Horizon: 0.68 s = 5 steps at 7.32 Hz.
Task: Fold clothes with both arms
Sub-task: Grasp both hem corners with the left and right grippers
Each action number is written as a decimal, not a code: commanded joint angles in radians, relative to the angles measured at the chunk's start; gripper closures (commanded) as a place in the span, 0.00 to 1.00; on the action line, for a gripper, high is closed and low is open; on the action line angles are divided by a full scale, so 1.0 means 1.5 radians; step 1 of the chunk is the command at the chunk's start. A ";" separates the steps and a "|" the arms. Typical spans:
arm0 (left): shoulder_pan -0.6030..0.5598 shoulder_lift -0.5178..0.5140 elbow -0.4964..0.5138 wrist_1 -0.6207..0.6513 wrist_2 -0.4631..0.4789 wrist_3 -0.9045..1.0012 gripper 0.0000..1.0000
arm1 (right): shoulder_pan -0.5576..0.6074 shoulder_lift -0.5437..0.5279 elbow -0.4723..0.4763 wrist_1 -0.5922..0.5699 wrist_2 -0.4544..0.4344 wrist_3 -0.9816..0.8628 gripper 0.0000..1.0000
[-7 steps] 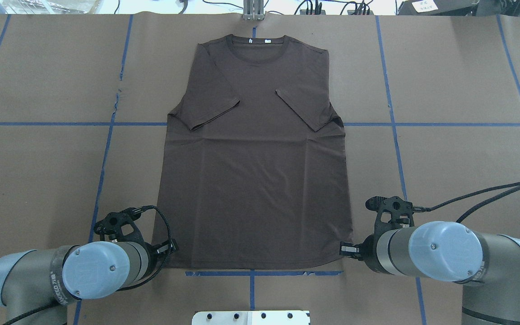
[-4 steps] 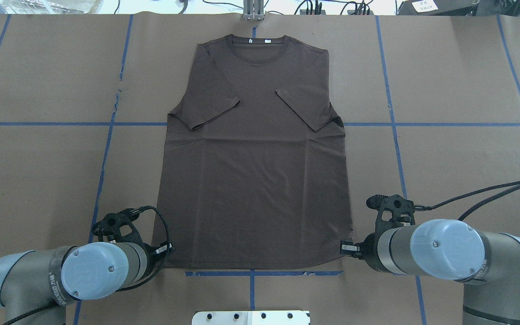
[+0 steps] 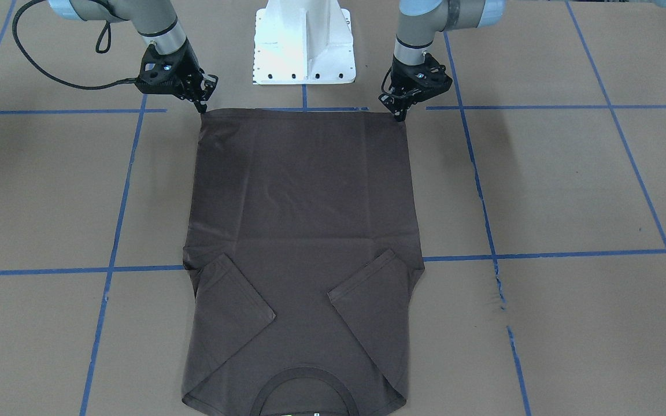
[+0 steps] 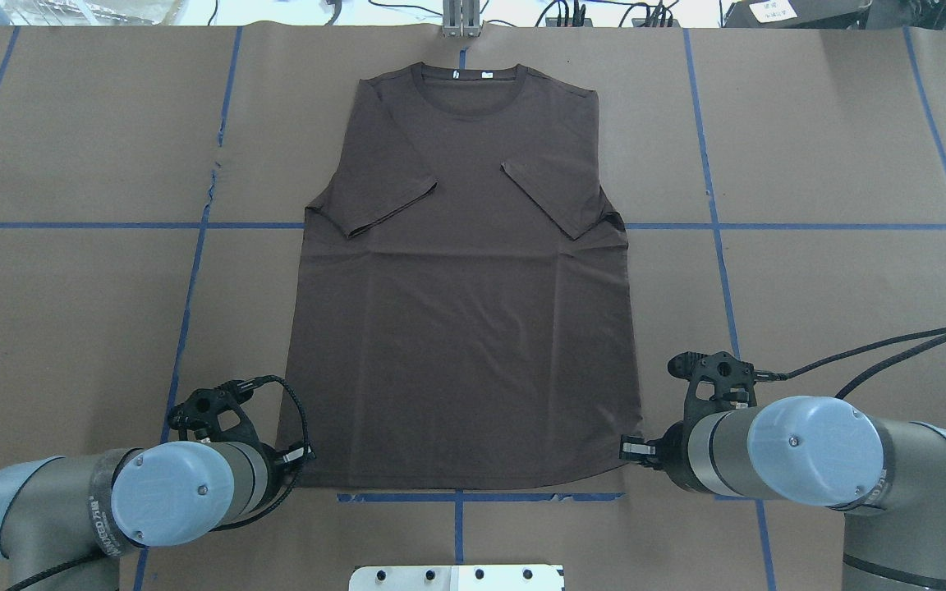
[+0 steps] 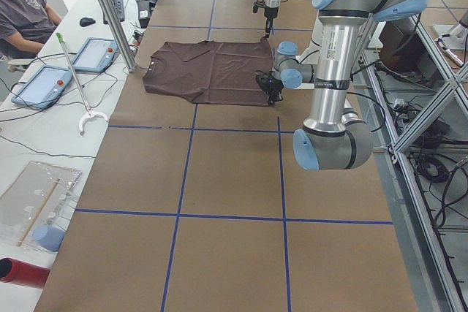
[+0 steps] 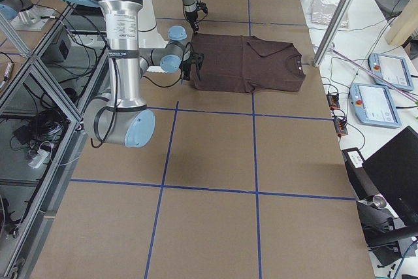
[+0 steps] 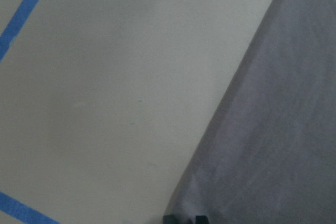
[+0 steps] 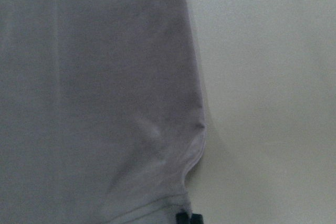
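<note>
The T-shirt (image 4: 465, 312) lay flat in the middle of the table (image 4: 71, 328), front side up. Its round collar (image 4: 463, 82) was at the far end, away from the robot, and its bottom edge was at the near end, just beside a line of blue tape (image 4: 456, 497). Both short sleeves (image 4: 374, 197) were folded in over the chest.

The left claw (image 4: 305, 451) was down at the near left corner of the shirt. In the left wrist view its two dark fingertips (image 7: 169, 219) sat close together, with the very corner of the cloth not yet pinched between them. The right claw (image 4: 629, 449) was down at the near right corner. It was clenched on the cloth – its fingertips (image 8: 181, 217) nearly met, and the shirt puckered up into small wrinkles right there.

The table was covered in brown paper, marked into big squares by the tape. The white base (image 3: 304, 40) stood between the two arms, near the shirt's bottom edge.
</note>
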 commanded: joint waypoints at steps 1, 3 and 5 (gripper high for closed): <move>0.000 0.001 0.000 0.000 0.000 0.006 0.23 | 0.001 0.000 -0.001 0.000 0.000 -0.001 1.00; 0.003 0.008 -0.002 0.010 0.001 0.007 0.01 | 0.001 0.000 0.000 0.000 0.000 -0.002 1.00; 0.006 0.008 0.000 0.011 0.000 0.002 0.02 | 0.002 0.000 0.000 0.000 0.000 -0.002 1.00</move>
